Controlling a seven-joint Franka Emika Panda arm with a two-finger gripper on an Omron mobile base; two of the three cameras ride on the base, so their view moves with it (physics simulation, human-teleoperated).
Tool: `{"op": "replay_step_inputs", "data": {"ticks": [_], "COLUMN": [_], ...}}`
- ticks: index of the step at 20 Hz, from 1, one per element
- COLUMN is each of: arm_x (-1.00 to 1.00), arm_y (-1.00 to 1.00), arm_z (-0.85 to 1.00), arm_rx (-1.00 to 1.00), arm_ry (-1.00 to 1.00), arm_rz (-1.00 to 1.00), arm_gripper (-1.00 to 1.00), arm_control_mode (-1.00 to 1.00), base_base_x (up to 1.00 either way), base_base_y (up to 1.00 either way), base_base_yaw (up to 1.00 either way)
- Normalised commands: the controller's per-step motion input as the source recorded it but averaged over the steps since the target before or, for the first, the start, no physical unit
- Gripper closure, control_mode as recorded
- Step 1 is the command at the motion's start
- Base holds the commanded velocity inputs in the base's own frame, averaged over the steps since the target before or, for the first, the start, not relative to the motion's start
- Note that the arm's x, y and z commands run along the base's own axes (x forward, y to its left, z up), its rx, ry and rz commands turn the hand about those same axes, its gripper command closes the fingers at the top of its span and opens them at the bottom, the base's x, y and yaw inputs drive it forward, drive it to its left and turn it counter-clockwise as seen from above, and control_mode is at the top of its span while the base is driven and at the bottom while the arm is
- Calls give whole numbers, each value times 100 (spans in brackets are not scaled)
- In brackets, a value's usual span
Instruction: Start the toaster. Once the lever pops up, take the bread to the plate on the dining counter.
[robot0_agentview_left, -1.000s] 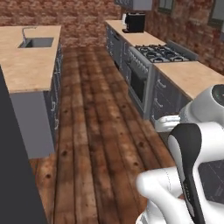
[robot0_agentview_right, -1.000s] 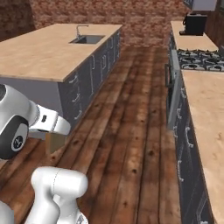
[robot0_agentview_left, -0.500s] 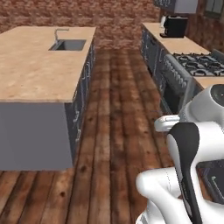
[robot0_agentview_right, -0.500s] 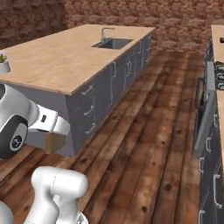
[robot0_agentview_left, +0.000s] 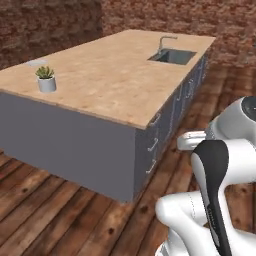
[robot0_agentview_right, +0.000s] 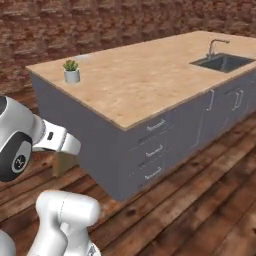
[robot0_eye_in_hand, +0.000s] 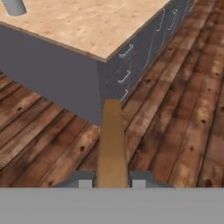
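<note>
Bread (robot0_eye_in_hand: 112, 144) sits clamped edge-on between the two fingertips of the pincer (robot0_eye_in_hand: 112, 180), which are drawn in tight against its flat faces. In the hand view the slice runs up from the fingertips as a narrow brown strip, lighter tan along its length and a shade darker at the upper end, held in the air over the plank floor (robot0_eye_in_hand: 175, 131). In the right base view the bread shows as a tan block below the white forearm, at the lower left, partly covered by the arm; the fingertips themselves are hidden there by the wrist.

Beyond the slice stands the near corner of the dining bench (robot0_agentview_left: 115, 80), a broad light wood-grain top on a grey base with drawers and pale handles (robot0_agentview_right: 155, 150) on one side. The bread is well apart from it and lower than its top.

Farther on, a small green plant in a pale pot (robot0_agentview_left: 46, 80) stands on the bench near its edge; in the hand view just the pot's bottom shows, cut off by the top left corner. Past the plant, at the far edge in the left base view, lies a flat pale round shape, the plate (robot0_agentview_left: 37, 63), too small and washed out to make out in detail. At the far end of the bench a sink with a curved faucet (robot0_agentview_right: 220, 52) is set into the top. A brick wall (robot0_agentview_right: 100, 25) closes the room behind.
</note>
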Motion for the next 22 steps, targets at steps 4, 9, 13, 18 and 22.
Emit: {"op": "replay_step_inputs", "data": {"ticks": [4, 9, 13, 18, 22], "arm_x": [0, 0, 0, 0, 0], "arm_y": [0, 0, 0, 0, 0], "arm_z": [0, 0, 0, 0, 0], "arm_rx": [0, 0, 0, 0, 0], "arm_ry": [0, 0, 0, 0, 0], "arm_rz": [0, 0, 0, 0, 0], "arm_gripper": [100, 100, 100, 100, 100], "arm_control_mode": [100, 100, 100, 100, 100], "base_base_x": [87, 67, 54, 73, 100], "base_base_y": [-1, 0, 0, -7, -41], "base_base_yaw": [79, 83, 87, 78, 33]}}
